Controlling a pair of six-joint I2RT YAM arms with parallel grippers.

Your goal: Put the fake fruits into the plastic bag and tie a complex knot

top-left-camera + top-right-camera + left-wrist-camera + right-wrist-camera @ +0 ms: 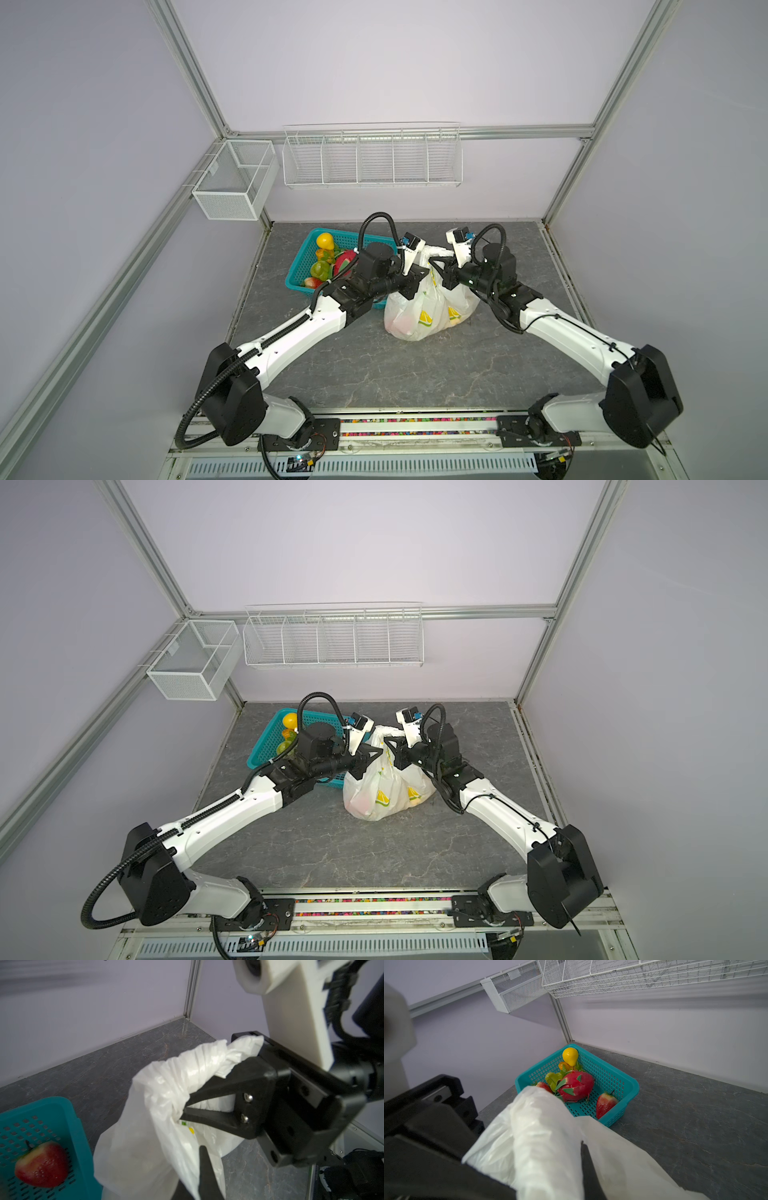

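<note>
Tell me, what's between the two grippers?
The bunched white top of the plastic bag runs between the left gripper and right gripper; both top views show it.

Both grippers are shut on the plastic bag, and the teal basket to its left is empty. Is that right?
Not quite: the basket is not empty. The right wrist view shows the teal basket holding fake fruits, among them a yellow pear, a red dragon fruit and a strawberry. The rest stands.

Two white-shelled arms (291, 336) with black joints (232, 399), ribbed black cable conduits (376, 215) and cream wrist-camera mounts (291, 1012).
</note>
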